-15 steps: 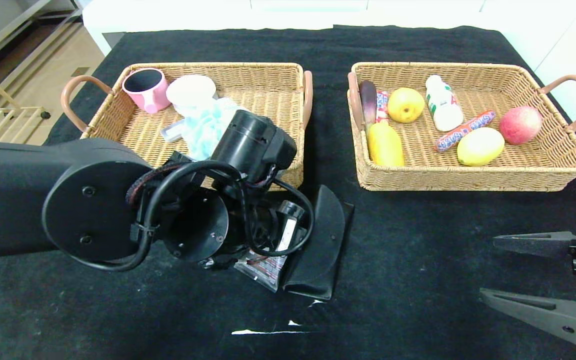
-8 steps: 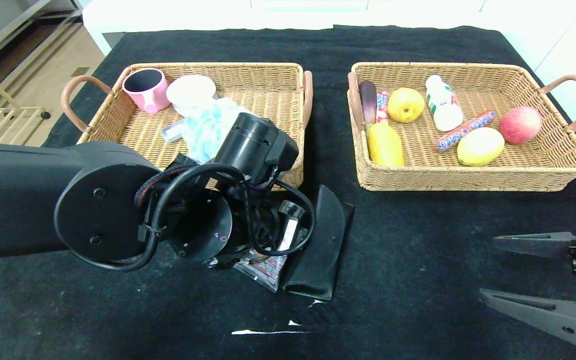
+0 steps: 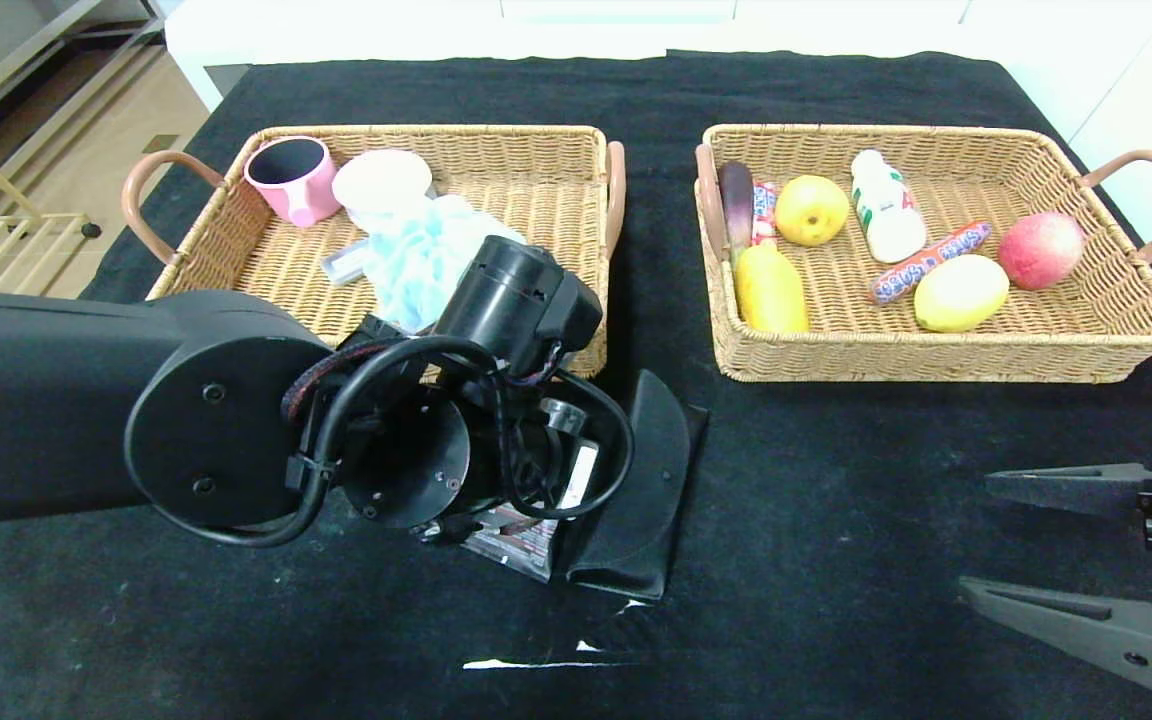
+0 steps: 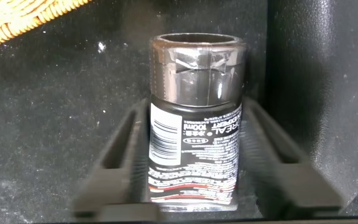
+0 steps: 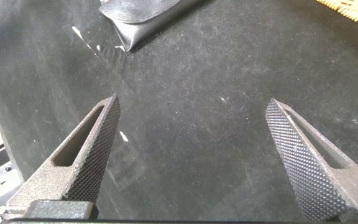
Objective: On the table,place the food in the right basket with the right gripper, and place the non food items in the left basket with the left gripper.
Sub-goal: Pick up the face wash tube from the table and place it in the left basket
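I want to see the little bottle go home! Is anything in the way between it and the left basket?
Only the basket's own near wall, which the bottle must be lifted over. The bottle lies on the table just in front of it, between the left gripper's jaws. The black case lies beside it, not in the path.

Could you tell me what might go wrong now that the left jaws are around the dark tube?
1. The left gripper straddles the tube, which lies against the black case; lifting may drag the case along.
2. The left basket sits close behind, so a low lift could snag its front wall.
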{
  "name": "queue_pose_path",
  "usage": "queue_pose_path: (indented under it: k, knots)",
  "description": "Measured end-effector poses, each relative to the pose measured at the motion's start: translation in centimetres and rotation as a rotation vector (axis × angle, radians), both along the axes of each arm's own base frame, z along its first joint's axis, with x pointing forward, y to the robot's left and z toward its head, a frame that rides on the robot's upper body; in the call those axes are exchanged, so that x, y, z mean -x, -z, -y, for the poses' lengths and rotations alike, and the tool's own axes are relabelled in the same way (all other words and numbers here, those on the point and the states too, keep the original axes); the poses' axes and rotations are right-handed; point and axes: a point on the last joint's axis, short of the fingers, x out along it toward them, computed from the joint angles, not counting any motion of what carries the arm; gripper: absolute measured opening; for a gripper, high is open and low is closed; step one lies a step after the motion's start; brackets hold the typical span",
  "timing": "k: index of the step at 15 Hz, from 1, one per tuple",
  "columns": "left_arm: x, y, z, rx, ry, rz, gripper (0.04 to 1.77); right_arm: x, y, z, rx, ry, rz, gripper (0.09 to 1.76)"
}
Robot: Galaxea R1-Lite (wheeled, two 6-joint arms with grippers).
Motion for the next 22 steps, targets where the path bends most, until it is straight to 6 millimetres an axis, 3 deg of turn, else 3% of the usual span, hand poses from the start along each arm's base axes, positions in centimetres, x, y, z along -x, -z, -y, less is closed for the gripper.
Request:
queue_pose_path:
  k: [3,17,22]
  knots:
    - [0.0,0.1,0.1,-0.003,0.000,-0.001,0.75,0.0,0.0,0.0,0.000,0.000,0.001,1.71]
    - [0.1,0.4,0.4,-0.011,0.008,-0.009,0.73,0.1,-0.1,0.0,-0.002,0.002,0.005,1.71]
    - [1.3,-1.2,-0.3,0.012,0.017,0.018,0.72,0.1,-0.1,0.1,-0.002,0.002,0.004,1.71]
